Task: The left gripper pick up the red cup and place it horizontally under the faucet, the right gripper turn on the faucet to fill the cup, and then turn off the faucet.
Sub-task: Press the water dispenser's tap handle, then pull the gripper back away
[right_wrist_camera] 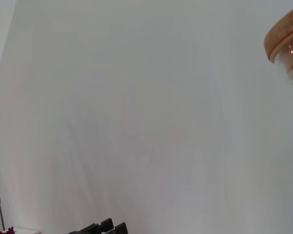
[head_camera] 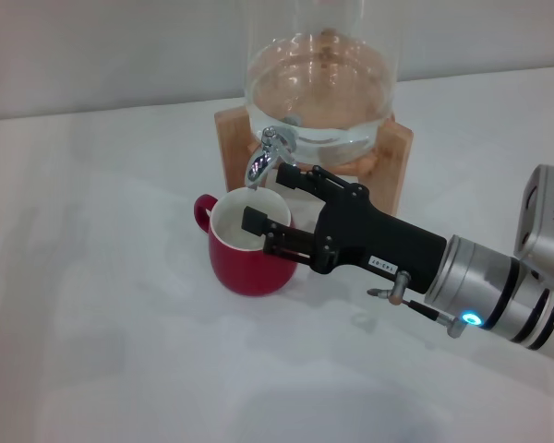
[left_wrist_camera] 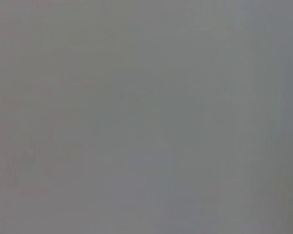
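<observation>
Head view: red cup (head_camera: 250,247) stands upright on the white table (head_camera: 92,305), directly below the faucet (head_camera: 267,155), handle pointing to the robot's left. Faucet is on the front of a glass dispenser (head_camera: 319,92) that sits on a wooden stand (head_camera: 393,157) behind the cup. Right gripper (head_camera: 277,203) reaches in from the right, fingers spread apart: the upper finger is next to the faucet spout, the lower finger (head_camera: 256,221) over the cup's white inside. Nothing clamped between them. Left gripper is not visible; left wrist view is plain grey. Right wrist view shows a pale wall and a wooden-rimmed edge (right_wrist_camera: 285,39) of the dispenser.
</observation>
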### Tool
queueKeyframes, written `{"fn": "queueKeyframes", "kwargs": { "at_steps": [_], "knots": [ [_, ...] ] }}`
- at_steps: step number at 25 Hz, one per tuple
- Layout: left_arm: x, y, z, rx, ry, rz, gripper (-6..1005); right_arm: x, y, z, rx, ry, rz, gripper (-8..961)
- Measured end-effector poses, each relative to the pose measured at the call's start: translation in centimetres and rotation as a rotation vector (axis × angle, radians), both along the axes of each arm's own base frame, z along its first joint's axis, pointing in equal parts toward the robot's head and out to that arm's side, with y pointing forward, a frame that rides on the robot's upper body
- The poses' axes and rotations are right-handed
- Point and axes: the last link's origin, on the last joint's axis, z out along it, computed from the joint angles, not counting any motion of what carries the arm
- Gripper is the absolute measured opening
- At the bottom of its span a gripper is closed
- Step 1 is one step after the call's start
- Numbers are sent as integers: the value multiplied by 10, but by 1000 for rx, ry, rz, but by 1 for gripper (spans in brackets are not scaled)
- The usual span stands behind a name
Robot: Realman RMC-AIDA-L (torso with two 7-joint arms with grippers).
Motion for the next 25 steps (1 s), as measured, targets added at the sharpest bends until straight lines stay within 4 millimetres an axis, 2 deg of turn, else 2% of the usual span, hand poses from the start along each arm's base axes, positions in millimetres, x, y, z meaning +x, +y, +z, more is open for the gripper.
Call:
{"fn": "queueKeyframes", "kwargs": {
  "at_steps": [25],
  "knots": [
    [4,3,-1,-9,5,-14,625,9,3,9,34,-1,-29,868]
  ]
}}
